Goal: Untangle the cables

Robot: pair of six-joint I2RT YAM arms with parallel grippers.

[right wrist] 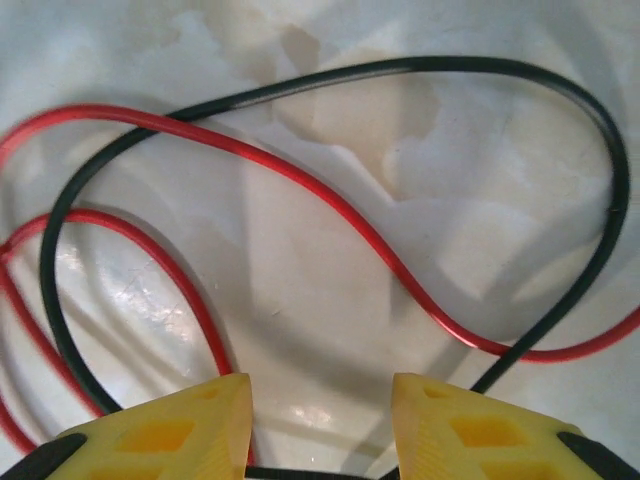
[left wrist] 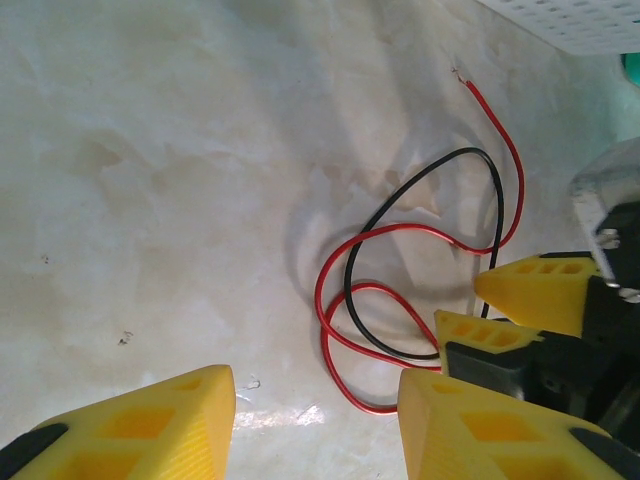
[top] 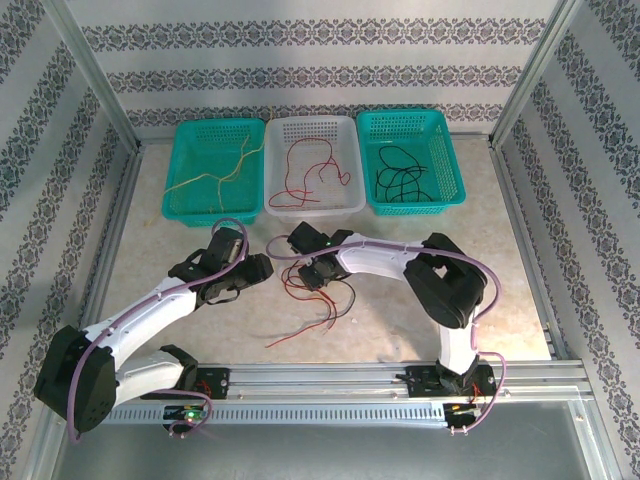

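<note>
My left tool (left wrist: 315, 425) gapes beside the cables, my right tool over the red cable (right wrist: 330, 205) crossing the black cable (right wrist: 400, 68) on the tabletop (right wrist: 500, 230). Closing here could pinch both and tighten the tangle.

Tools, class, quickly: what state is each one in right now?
Left tool: open, holding nothing.
Right tool: open, low over the black cable, not clamped on it.

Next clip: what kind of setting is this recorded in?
Probably a purpose-built robot test cell, not a home: aluminium frame posts around patterned wall panels, a mounting rail at the table's near edge, three plastic baskets lined up at the far edge.
</note>
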